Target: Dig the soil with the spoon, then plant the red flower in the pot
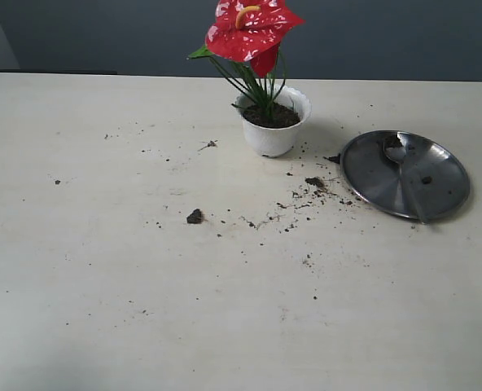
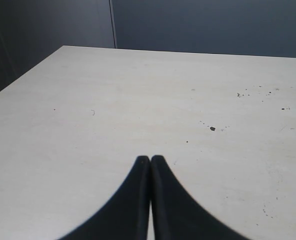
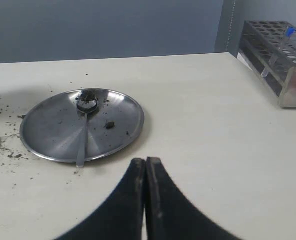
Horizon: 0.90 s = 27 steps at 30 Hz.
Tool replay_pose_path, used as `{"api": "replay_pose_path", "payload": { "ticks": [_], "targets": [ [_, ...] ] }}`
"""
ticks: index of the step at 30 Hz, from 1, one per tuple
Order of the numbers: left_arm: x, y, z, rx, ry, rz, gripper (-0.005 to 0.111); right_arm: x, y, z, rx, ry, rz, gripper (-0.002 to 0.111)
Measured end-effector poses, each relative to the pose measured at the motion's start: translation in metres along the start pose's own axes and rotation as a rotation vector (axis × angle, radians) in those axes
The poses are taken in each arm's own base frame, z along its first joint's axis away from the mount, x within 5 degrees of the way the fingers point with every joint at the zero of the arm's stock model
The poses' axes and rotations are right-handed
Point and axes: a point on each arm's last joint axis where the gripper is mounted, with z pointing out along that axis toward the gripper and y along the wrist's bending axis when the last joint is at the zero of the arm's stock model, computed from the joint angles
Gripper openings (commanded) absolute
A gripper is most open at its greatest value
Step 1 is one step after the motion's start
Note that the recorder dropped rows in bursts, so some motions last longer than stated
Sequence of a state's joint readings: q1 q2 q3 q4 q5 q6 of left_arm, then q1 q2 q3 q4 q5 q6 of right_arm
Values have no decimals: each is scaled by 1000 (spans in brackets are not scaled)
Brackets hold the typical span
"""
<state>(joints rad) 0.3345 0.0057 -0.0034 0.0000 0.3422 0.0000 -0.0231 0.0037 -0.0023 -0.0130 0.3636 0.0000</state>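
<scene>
Left gripper (image 2: 150, 159) and right gripper (image 3: 146, 161) are each pressed together. Upper centre, red flower (image 1: 249, 32) stands in white pot (image 1: 273, 138); right of it, spoon (image 1: 405, 175) lies on steel plate (image 1: 449, 175).

Ahead of my right jaws a round steel plate (image 3: 119, 120) lay flat on the pale surface (image 3: 203, 115), well away from the tips. Its rim was shiny and its middle dull grey. Farther ahead and off to the other side, well apart from the plate, a tube rack (image 3: 273, 55) stood at the surface's edge, and a blue-capped tube (image 3: 288, 33) leaned in it. Beyond my left jaws the same cream surface ran to its far edge, with a dark blue-grey wall (image 2: 213, 25) behind.
</scene>
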Motion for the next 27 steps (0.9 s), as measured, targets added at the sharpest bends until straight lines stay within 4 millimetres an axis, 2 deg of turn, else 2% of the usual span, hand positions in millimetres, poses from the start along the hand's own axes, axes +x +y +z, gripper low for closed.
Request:
{"api": "replay_pose_path", "payload": {
  "ticks": [27],
  "targets": [
    [0, -1, 0, 14, 0, 4, 0, 0, 1, 0, -21, 0, -6, 0]
  ]
}}
